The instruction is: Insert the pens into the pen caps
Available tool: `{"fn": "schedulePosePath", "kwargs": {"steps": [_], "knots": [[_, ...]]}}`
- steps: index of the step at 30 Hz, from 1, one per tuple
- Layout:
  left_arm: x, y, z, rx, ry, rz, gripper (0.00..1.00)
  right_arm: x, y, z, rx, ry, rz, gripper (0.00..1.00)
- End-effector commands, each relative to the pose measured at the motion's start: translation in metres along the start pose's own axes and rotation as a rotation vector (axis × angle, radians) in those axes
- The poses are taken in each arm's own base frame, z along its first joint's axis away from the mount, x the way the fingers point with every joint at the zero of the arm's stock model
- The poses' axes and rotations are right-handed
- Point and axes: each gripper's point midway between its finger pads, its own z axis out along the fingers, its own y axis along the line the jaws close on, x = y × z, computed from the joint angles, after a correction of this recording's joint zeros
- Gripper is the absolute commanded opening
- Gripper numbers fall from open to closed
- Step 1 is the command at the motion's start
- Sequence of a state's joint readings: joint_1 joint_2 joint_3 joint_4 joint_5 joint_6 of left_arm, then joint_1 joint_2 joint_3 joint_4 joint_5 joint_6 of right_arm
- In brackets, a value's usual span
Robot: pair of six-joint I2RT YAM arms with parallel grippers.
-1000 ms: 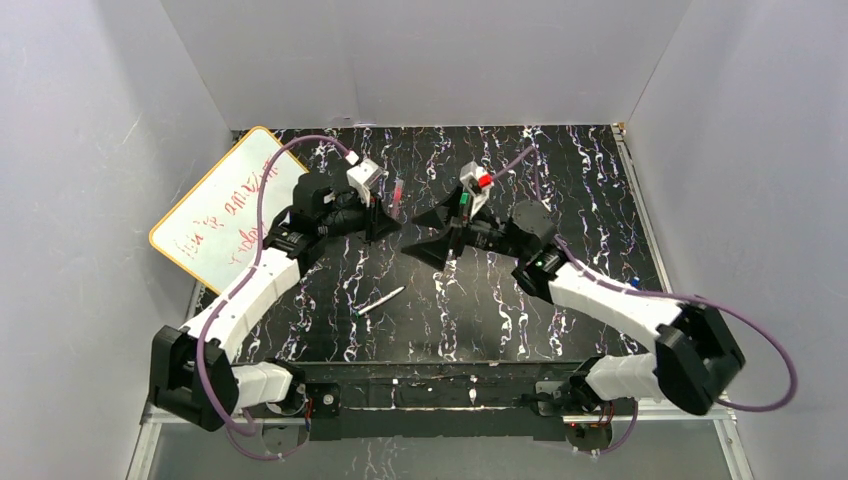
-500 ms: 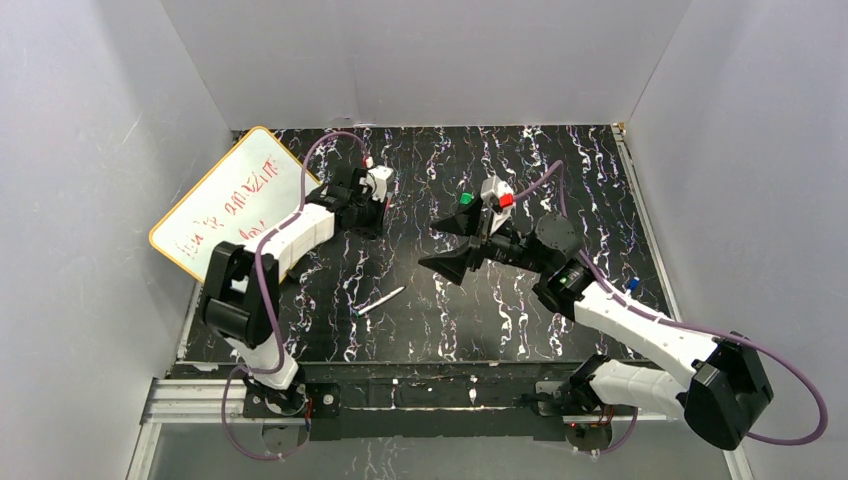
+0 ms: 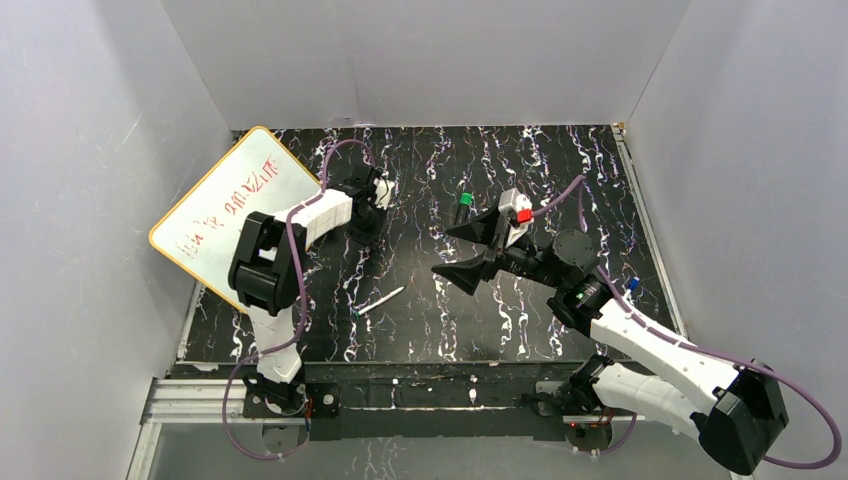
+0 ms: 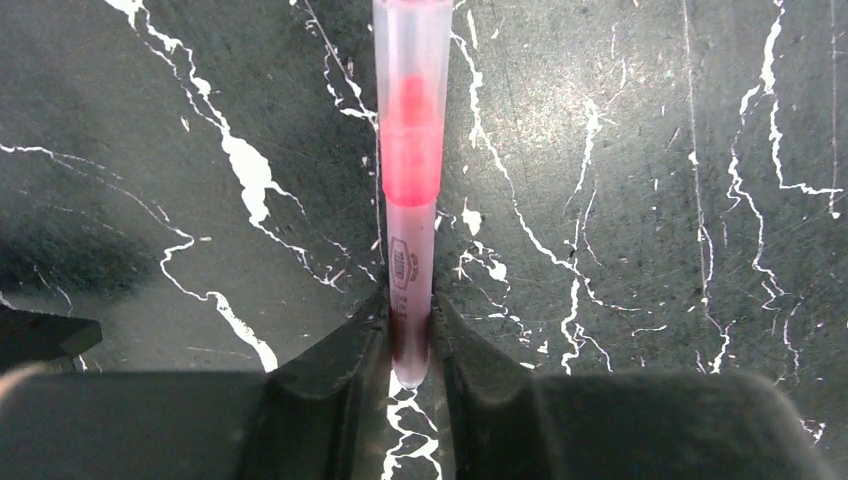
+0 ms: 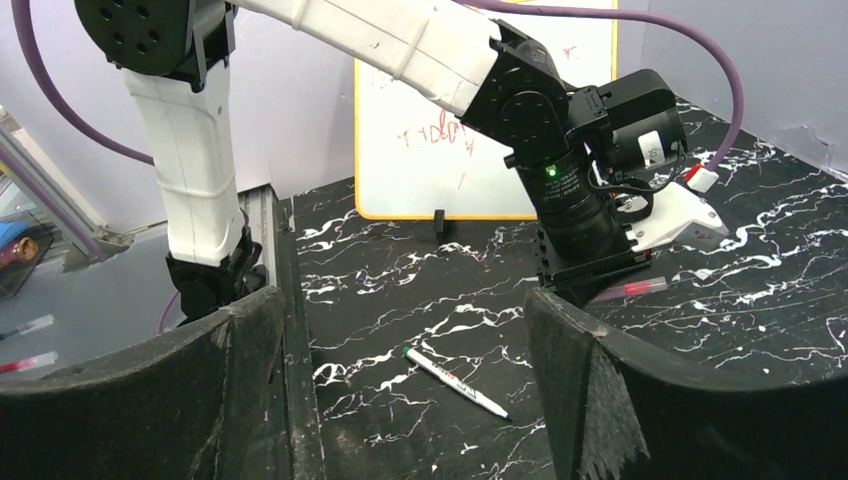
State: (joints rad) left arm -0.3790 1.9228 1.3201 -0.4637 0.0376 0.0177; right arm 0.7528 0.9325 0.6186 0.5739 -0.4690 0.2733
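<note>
Our left hand pinches the magenta pen by its end; the right hand stands wide. We judge the pen light, stiff and slick: grip mid-barrel.

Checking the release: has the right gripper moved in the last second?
Yes. The right gripper, open, has drawn back rightward and nearer its base, away from the white-grey pen, which lies unmoved.

light: bright, even, from above | shadows: soft, short | focus: right hand soft at close range
</note>
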Motion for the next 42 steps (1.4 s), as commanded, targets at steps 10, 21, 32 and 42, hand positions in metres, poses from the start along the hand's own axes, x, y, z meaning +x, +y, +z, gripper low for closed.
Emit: {"fn": "schedulePosePath", "kwargs": {"steps": [10,21,32,42], "knots": [[0.018,0.006,-0.010,-0.048,0.094,0.009,0.44,0.003,-0.007,-0.006,0.044,0.004,-0.019,0.99],[-0.010,-0.040,-0.118,0.097,-0.262,0.088,0.51,0.013,-0.015,-0.006,0.073,0.022,-0.017,0.99],[0.089,-0.077,-0.094,0.174,0.052,0.226,0.49,0.009,-0.009,-0.005,0.033,0.036,-0.024,0.99],[0.110,-0.063,-0.079,0.052,0.140,0.255,0.46,0.006,-0.007,-0.008,0.038,0.032,-0.019,0.99]]}}
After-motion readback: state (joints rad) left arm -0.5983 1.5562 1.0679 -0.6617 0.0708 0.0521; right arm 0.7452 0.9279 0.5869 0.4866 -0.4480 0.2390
